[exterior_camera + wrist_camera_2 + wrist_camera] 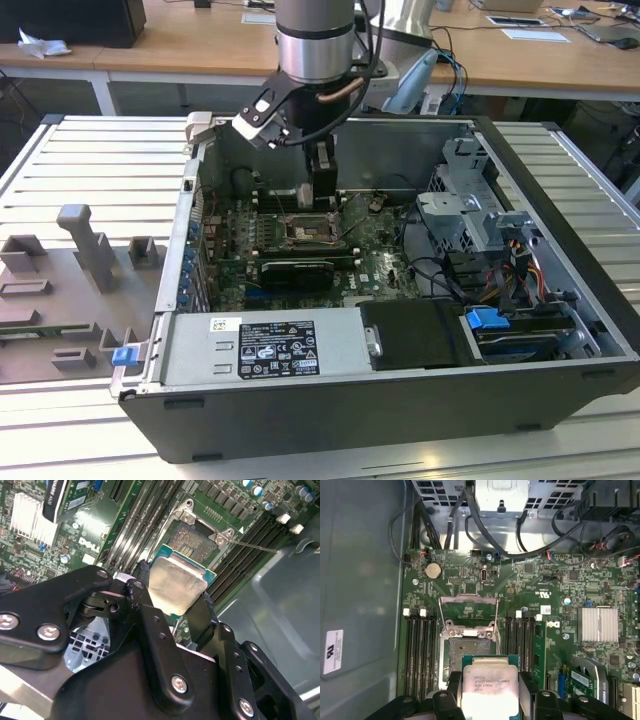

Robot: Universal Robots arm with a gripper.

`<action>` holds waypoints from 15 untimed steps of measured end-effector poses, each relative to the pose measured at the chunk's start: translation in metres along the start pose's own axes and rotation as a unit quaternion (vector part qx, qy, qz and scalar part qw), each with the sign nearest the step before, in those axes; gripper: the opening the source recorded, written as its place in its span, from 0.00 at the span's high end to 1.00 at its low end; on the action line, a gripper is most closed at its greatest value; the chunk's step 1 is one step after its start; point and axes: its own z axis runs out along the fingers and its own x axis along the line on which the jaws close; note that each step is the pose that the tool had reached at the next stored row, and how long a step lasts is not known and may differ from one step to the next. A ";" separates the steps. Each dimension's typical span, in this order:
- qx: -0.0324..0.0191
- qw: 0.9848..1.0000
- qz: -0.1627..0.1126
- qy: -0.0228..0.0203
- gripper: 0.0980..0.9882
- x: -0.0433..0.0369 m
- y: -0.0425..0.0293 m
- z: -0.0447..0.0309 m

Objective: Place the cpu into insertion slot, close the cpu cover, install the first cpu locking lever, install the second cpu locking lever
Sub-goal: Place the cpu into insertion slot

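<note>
My gripper (173, 596) is shut on the cpu (177, 584), a flat square chip with a pale metal top and a green edge, one black finger on each side. In the first wrist view the cpu (489, 682) hangs partly over the near edge of the insertion slot (466, 651), whose dark centre lies open. The cpu cover (468, 598), a thin metal frame, is swung back beyond the slot. A thin lever rod (252, 546) sticks out beside the insertion slot (192, 540). In the exterior view the gripper (322, 192) stands inside the computer case, just above the slot (308, 232).
Long black memory slots (420, 650) flank the socket on both sides. A finned heatsink (597, 625) and a black card (297, 270) sit nearby. Cables (485, 527), a drive cage (470, 205), the power supply (265, 345) and the case walls (560, 250) close in the board.
</note>
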 end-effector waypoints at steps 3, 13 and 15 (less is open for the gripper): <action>0.000 1.000 -0.009 0.001 0.50 0.0007 -0.0007 0.0076; 0.001 1.000 -0.029 0.003 0.50 0.0007 -0.0033 0.0285; 0.001 1.000 -0.029 0.003 0.50 0.0007 -0.0036 0.0319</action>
